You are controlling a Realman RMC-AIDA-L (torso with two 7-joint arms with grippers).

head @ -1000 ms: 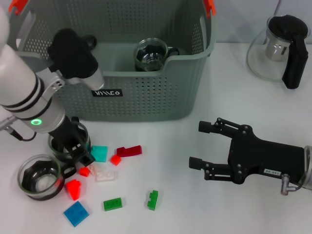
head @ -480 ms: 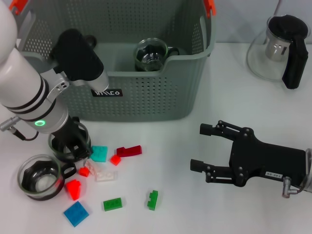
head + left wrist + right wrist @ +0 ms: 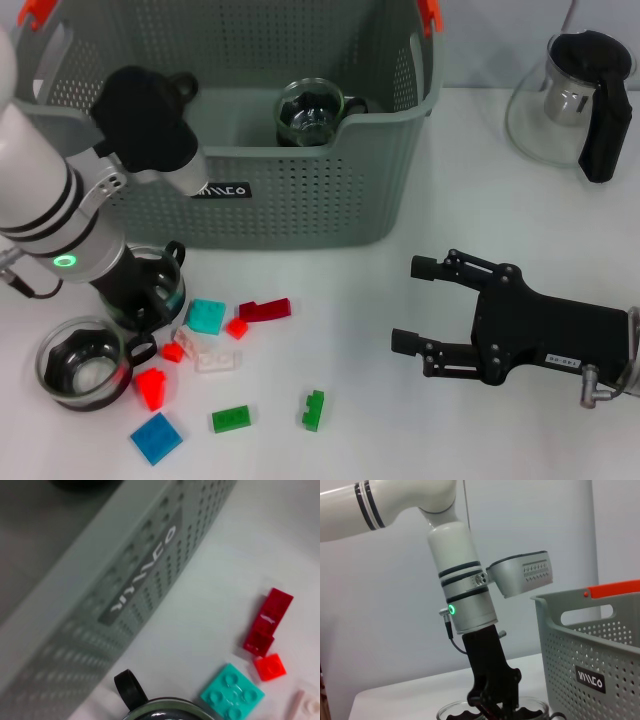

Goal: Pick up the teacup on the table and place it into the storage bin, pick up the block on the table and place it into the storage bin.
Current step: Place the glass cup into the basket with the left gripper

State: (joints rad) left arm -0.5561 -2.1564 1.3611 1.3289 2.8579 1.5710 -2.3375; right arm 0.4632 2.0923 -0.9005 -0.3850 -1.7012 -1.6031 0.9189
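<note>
My left gripper (image 3: 143, 297) reaches down into a glass teacup (image 3: 158, 283) with a black handle, just in front of the storage bin (image 3: 300, 200), and is shut on its rim. The right wrist view shows the left gripper (image 3: 492, 705) with its fingers inside that teacup (image 3: 530, 711). The cup's handle (image 3: 131, 692) shows in the left wrist view beside the bin's label. A second teacup (image 3: 80, 365) stands at the front left, and a third (image 3: 310, 110) sits inside the bin. Several blocks lie in front of the bin, among them a teal block (image 3: 207, 315) and a dark red block (image 3: 264, 310). My right gripper (image 3: 408, 303) rests open at the right.
More blocks lie scattered nearby: small red (image 3: 237, 328), clear (image 3: 215, 360), red (image 3: 150, 388), blue (image 3: 156, 438), and green (image 3: 231, 418) (image 3: 314, 410). A glass teapot (image 3: 575, 100) with a black handle stands at the far right.
The left gripper shifted slightly left, the teacup it holds turned almost in place, and the cup's handle has come into view at its upper right. The right arm barely moved.
</note>
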